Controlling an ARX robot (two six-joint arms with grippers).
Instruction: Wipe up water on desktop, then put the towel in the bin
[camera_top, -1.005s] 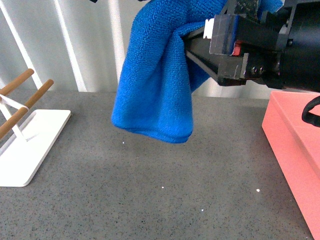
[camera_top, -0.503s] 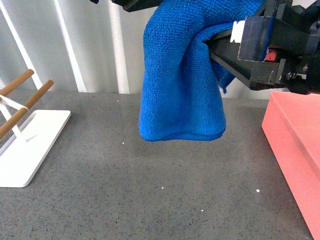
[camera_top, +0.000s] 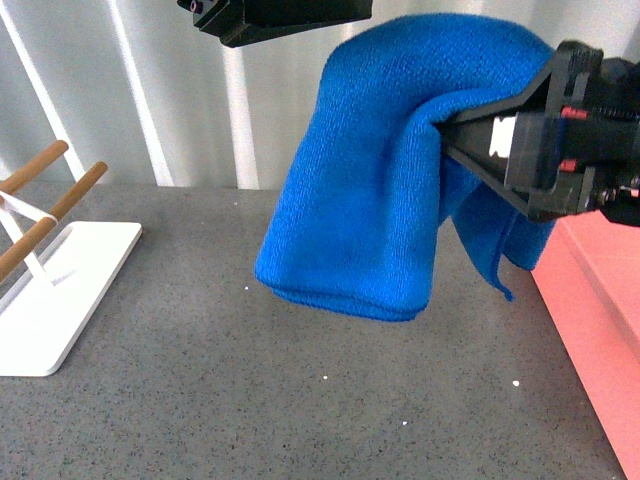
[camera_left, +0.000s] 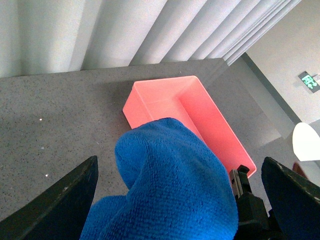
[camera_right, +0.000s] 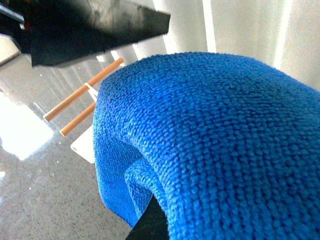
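One towel (camera_top: 370, 200), all of it airborne: bunched and folded, it hangs clear above the desktop (camera_top: 250, 400), w/ the bin (camera_top: 600, 310) at its 3–4 o'clock in the front view. The bulk of the cloth droops on the side away from the bin. A thin tail dangles at 5 o'clock, near the bin's wall; can't tell if it touches.

Risks, as I judge them:
- If let go here, the towel prob. lands on the desktop short of the bin, since most of its weight sits outside the rim.
- The tail could snag or drape over the wall, leaving the cloth half in, half out.
- The hold bites only a fold, so a quick swing might shake it loose.
- The left pincer (camera_left: 178, 165) is close at 12 o'clock, so a lift could bump it.

No puddle visible on the desktop; can't judge wet vs dry.

Right pincer (camera_top: 447, 128): jaws drawn together to a narrow wedge, clamped into the towel's fold. Left pincer: fingers spread wide, gripping nothing; it hovers over the towel, no contact evident. The rack (camera_top: 60, 290) sits at 9 o'clock, well apart.
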